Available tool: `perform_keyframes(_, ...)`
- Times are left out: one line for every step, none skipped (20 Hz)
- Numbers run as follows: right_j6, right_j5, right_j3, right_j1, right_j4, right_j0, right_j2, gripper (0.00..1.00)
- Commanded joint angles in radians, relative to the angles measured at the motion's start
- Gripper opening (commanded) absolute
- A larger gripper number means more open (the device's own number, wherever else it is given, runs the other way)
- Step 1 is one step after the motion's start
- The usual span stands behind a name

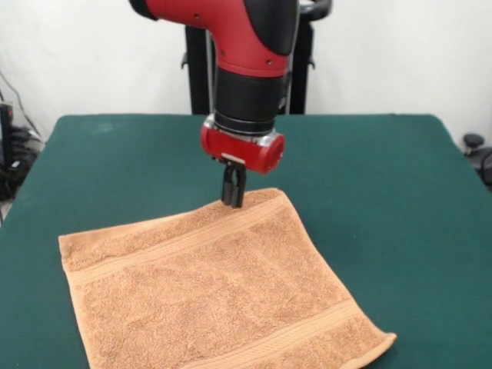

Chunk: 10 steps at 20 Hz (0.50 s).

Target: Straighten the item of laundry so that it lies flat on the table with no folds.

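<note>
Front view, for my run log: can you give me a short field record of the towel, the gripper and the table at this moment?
towel: orange-tan towel spread nearly flat; near right corner slightly curled up
stripes: woven bands near the far and near edges
gripper: gripper pointing down at the towel's far edge, fingers close together; whether it pinches the cloth is unclear
table: dark green table, towel lies toward its near side
folds: no large fold visible

orange-tan band-striped towel (pixel 215 288), dark green table (pixel 384 177)

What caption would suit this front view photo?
Red arm's gripper is at the far edge of an orange-tan towel lying nearly flat on a green table.
</note>
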Motion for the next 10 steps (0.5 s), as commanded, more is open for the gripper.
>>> perform_keyframes(0.129, -0.046, 0.118, 0.088, -0.028, 0.048, 0.117, 0.00)
perform_keyframes(0.127, -0.044, 0.118, 0.087, -0.028, 0.048, 0.117, 0.00)
perform_keyframes(0.126, -0.044, 0.122, 0.086, -0.028, 0.048, 0.118, 0.00)
perform_keyframes(0.120, -0.042, 0.122, 0.084, -0.030, 0.043, 0.120, 0.00)
perform_keyframes(0.114, -0.037, 0.118, 0.084, -0.031, 0.038, 0.121, 0.00)
perform_keyframes(0.114, -0.041, 0.120, 0.085, -0.031, 0.038, 0.122, 0.00)
perform_keyframes(0.114, -0.047, 0.123, 0.087, -0.032, 0.038, 0.123, 0.00)
perform_keyframes(0.109, -0.045, 0.116, 0.091, -0.033, 0.032, 0.123, 0.00)
perform_keyframes(0.110, -0.052, 0.112, 0.099, -0.033, 0.033, 0.123, 0.00)
perform_keyframes(0.112, -0.061, 0.112, 0.106, -0.035, 0.034, 0.125, 0.00)
